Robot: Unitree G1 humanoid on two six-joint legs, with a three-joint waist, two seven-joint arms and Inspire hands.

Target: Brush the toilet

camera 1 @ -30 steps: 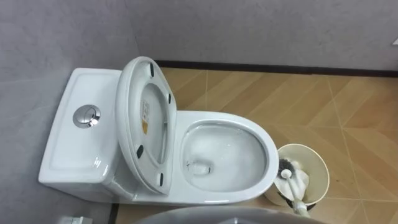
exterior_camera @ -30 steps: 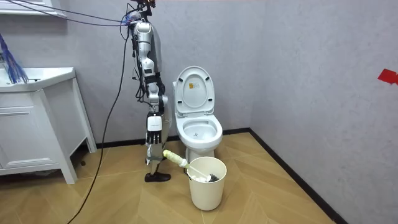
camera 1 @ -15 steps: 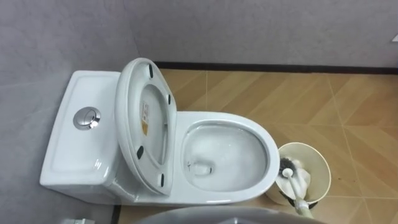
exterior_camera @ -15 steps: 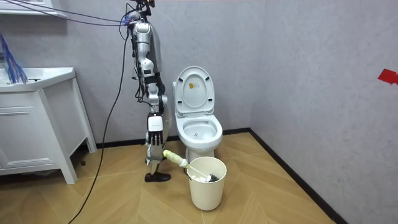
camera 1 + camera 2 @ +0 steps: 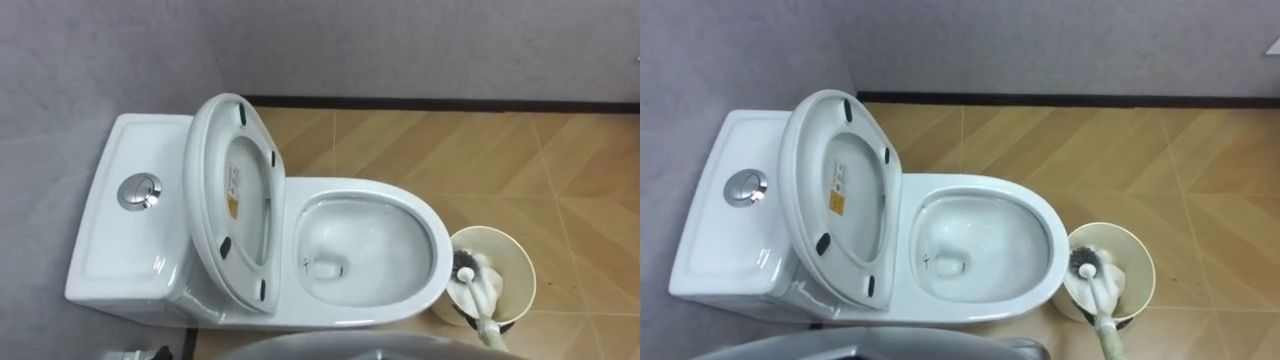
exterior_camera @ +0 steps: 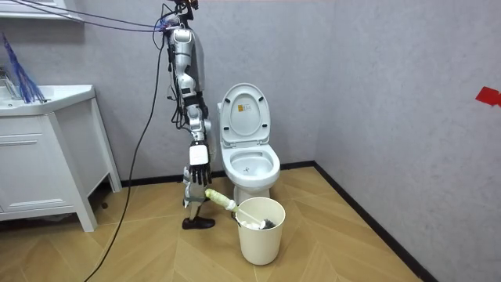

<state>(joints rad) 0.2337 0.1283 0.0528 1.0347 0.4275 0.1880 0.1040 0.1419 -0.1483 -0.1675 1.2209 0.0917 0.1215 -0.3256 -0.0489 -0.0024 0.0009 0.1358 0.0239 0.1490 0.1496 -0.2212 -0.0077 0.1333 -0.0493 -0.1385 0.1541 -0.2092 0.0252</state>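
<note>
A white toilet stands against the grey wall, with its seat and lid raised and the bowl open and wet. Right of the bowl, on the floor, is a cream bucket. The toilet brush lies in it, dark head down inside and pale handle sticking out over the rim towards me. In the room view I stand beside the toilet, facing it, with the bucket on my right. My right hand hangs at my side above the brush handle, fingers relaxed and holding nothing.
The tank with its round flush button is on my left. A white vanity cabinet stands at the room view's left. Wooden floor spreads beyond the bowl and the bucket to the dark skirting.
In the room view my right hand has swung slightly forward, towards the toilet. The eye view has shifted a little; toilet, bucket and brush stay put.
</note>
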